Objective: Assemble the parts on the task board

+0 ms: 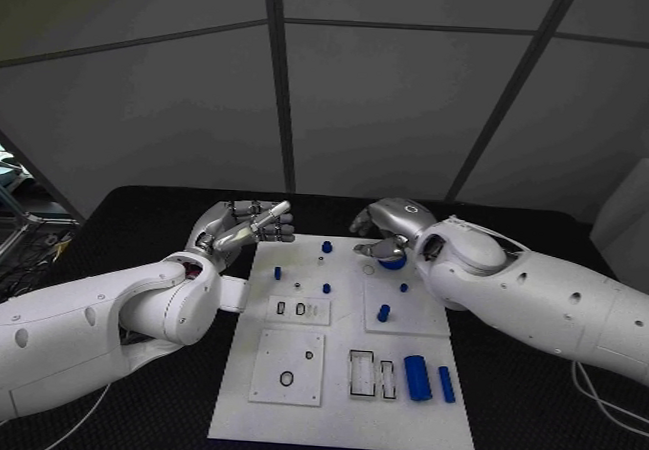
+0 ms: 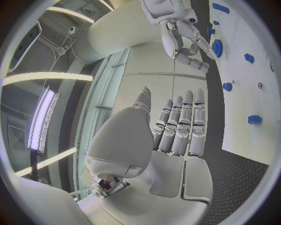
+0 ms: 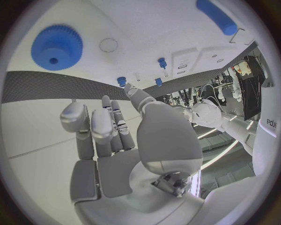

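The blue gear [image 3: 56, 47] lies flat on the far right part of the white task board [image 1: 342, 421], just beside the right hand [image 1: 388, 231], which hovers over that corner with its fingers [image 3: 88, 123] apart and nothing in them; judging by the pose, it is lined up there to pick the gear up or to seat it. The right wrist view shows the gear's toothed rim and centre hole clearly, with mostly dark table cloth between it and the fingertips, whereas in the head view the hand largely covers the gear. Further in, small blue pegs [image 1: 327, 247] stand upright on the board's far half, and two blue cylinders [image 1: 418, 377] lie side by side near its right edge, next to rectangular slots that look meant to take them. The left hand [image 1: 245, 228] is raised beside the board's far left corner, off the work, probably waiting its turn. The left wrist view shows its fingers [image 2: 186, 126] straight, side by side and empty, which the head view leaves unclear.
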### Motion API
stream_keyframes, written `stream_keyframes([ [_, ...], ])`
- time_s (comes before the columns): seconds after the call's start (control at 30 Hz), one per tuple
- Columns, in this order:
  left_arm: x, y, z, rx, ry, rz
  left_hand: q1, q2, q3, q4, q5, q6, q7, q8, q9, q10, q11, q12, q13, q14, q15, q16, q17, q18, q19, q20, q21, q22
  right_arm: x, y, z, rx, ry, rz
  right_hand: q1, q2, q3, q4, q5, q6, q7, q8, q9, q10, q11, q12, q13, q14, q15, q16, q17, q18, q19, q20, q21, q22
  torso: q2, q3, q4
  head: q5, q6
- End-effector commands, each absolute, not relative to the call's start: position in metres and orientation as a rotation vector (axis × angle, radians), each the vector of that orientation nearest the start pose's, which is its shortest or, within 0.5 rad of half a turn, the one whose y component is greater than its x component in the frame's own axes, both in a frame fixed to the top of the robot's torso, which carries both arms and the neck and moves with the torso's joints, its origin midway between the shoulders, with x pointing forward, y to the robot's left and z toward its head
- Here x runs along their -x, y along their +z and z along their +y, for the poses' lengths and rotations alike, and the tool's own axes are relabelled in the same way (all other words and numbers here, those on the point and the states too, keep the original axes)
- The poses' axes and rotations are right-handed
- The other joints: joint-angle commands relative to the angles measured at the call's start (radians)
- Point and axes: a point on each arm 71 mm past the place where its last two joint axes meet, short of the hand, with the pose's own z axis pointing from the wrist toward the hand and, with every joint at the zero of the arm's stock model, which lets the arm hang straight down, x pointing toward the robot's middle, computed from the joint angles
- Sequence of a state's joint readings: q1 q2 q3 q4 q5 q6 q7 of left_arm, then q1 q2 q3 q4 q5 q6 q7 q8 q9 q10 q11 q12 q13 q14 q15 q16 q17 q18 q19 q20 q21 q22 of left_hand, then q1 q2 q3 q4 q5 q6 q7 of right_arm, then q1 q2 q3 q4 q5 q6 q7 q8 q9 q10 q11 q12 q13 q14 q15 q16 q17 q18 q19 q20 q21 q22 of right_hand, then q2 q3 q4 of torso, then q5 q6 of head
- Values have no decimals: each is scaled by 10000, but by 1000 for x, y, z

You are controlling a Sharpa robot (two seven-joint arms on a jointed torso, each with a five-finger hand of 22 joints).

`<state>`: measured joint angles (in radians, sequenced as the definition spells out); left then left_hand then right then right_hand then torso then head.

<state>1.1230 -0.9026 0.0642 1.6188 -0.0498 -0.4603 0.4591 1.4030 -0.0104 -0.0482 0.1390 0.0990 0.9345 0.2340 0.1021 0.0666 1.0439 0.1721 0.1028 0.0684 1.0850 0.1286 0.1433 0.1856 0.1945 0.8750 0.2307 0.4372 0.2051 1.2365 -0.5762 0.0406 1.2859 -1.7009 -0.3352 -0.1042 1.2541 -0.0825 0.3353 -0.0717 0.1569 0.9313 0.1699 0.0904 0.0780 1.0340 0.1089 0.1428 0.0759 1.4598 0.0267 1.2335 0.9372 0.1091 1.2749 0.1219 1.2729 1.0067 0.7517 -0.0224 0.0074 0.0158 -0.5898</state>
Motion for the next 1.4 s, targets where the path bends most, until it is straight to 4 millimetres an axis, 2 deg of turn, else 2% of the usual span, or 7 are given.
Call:
stream_keyframes([
  [0.03, -475, -162, 221, 10839, -15114, 12562, -49, 60, -1, -52, -34, -17, 49, -41, -10, -13, 74, -40, -1, -22, 4, -44, 16, -165, -38, 7, 27, 14, -532, -132, -148, 1977, 6288, 14292, 10, 44, -34, 83, 54, 219, 41, 75, 16, 506, -34, 253, 65, 98, -68, 102, 193, -52, 157, -3, 153, 220, -38, 18, -64, -58, 29],
  [0.27, -476, -163, 222, 10861, -15103, 12598, -46, 66, 1, -59, -34, -17, 48, -44, -10, -12, 74, -42, 0, -19, 4, -48, 20, -164, -43, 9, 28, 15, -530, -125, -196, 418, 6060, 15593, -404, -452, -637, 484, 647, 85, -217, 3, -46, 3059, -512, 1957, 1076, 372, -465, 861, 1360, -259, 800, -296, 811, 1359, -60, 55, -144, -81, 79],
  [0.37, -477, -164, 221, 10864, -15128, 12623, -46, 66, 1, -59, -34, -17, 48, -44, -10, -12, 74, -42, 0, -19, 4, -48, 20, -164, -43, 9, 28, 15, -531, -127, -207, 217, 5733, 16191, -127, -476, -1580, 926, 1063, -341, -222, 199, -19, 2416, -586, 5292, 4280, 576, -461, 1836, 2960, -471, 1305, -354, 1410, 2412, -52, 62, -145, -83, 98],
  [0.47, -477, -164, 220, 10867, -15154, 12645, -46, 66, 1, -59, -34, -17, 48, -44, -10, -12, 74, -42, 0, -19, 4, -48, 20, -164, -43, 9, 28, 15, -532, -129, -209, 305, 5460, 16522, 253, -164, -2395, 1573, 1159, -893, 45, 490, -11, 2144, -459, 9380, 8631, 704, -268, 2449, 4074, -582, 1535, -134, 1738, 2995, -48, 57, -109, -134, 94],
  [0.6, -478, -164, 219, 10870, -15173, 12664, -46, 66, 1, -59, -34, -17, 48, -44, -10, -12, 74, -42, 0, -19, 4, -48, 20, -164, -43, 9, 28, 15, -537, -133, -208, 413, 5181, 16829, 478, -240, -2808, 1874, 1059, -1183, 61, 684, -22, 2788, -222, 11012, 10626, 849, -181, 2852, 5010, -626, 1698, -75, 1927, 3371, -35, 43, -95, -131, 60],
  [0.83, -478, -165, 218, 10872, -15205, 12692, -46, 66, 1, -59, -34, -17, 48, -44, -10, -12, 74, -42, 0, -19, 4, -48, 20, -164, -43, 9, 28, 15, -545, -139, -201, 526, 4962, 17190, 858, -214, -3274, 2346, 1066, -1638, 171, 991, -40, 3739, -89, 12735, 12747, 1008, -33, 3207, 5879, -675, 1813, 73, 2092, 3678, -25, 30, -73, -166, 19],
  [1.4, -478, -165, 217, 10867, -15233, 12706, -42, 83, 6, -70, -34, -11, 45, -48, -8, -7, 72, -45, 3, -9, 3, -53, 29, -161, -51, 11, 34, 18, -550, -150, -194, 924, 4576, 17595, 1139, -6, -3390, 2372, 1169, -1638, 136, 1348, -18, 4530, -95, 13599, 13914, 1101, -19, 3360, 6300, -753, 2023, 99, 2289, 4080, -36, 39, -84, -178, -64],
])
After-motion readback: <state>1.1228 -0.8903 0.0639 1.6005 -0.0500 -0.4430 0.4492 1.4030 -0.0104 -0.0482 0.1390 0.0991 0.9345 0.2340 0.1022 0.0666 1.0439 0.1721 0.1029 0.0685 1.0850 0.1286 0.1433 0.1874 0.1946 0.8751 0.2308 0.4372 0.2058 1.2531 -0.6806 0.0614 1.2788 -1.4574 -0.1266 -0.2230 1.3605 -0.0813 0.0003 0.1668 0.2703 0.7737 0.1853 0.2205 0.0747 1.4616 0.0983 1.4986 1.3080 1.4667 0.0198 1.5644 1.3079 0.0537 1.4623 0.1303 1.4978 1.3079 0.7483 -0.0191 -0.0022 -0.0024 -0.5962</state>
